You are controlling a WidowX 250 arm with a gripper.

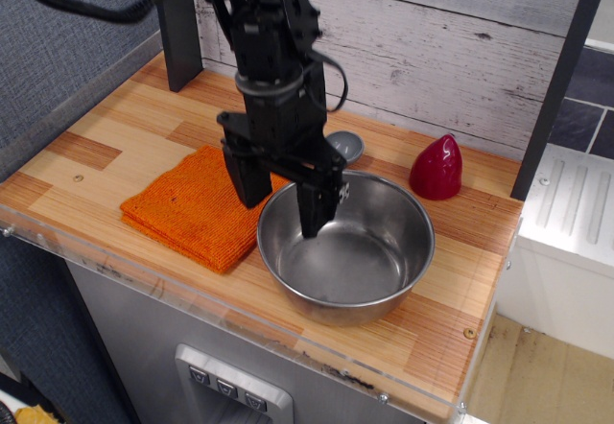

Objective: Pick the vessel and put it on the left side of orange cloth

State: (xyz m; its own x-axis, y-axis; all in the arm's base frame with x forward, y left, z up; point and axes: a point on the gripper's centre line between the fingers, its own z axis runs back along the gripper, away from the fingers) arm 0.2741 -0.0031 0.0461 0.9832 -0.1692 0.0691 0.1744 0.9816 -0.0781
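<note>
1. The wooden striped-plank counter (115, 146) carries everything, with a clear plastic strip along its front edge and a pale weathered plank wall behind it.
2. The large round shiny stainless-steel bowl (369, 261) stands upright near the front edge, right of the counter's middle, its left rim touching or just overlapping the cloth's right corner.
3. The bright orange ribbed square cloth (187, 208) lies flat toward the front left part of the counter.
4. The black pincer (280, 200) hangs from a dark arm over the bowl's left rim. Its jaws are spread apart and hold nothing: one finger is down inside the bowl, the other outside it over the cloth's edge, so the rim lies between them.
5. The dark red glossy cone-shaped object (436, 167) stands near the back right corner, apart from the bowl.
6. The small grey scoop (345, 144) sits near the back edge, just behind the bowl, partly hidden by the arm.
</note>
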